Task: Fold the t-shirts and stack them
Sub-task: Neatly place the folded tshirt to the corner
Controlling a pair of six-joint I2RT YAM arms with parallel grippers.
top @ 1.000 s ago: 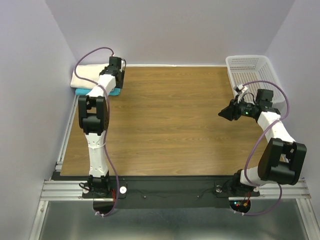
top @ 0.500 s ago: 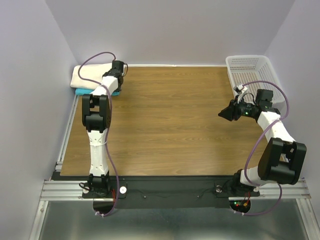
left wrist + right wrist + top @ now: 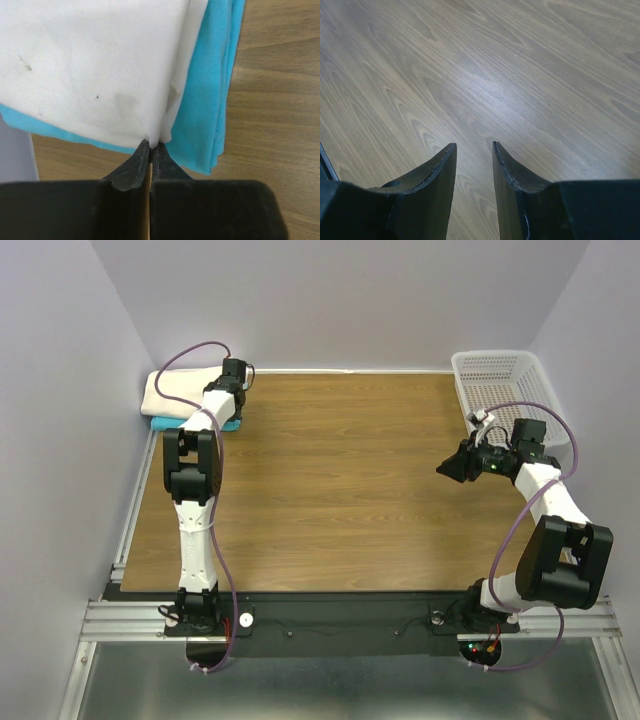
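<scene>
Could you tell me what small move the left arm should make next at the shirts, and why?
Probably a gentle sideways tug: the jaws of the left gripper look shut on the puckered edge of the cream-white t-shirt, which lies off-centre on the turquoise-blue t-shirt, blue bare along one side. Sliding it that way would square the stack.

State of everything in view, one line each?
white shirt: folded, lying on blue shirt, edge pinched
blue shirt: folded, under white shirt
left gripper: shut on white shirt's edge
right gripper: open, holding nothing, above table
basket: upright, far right corner
</scene>
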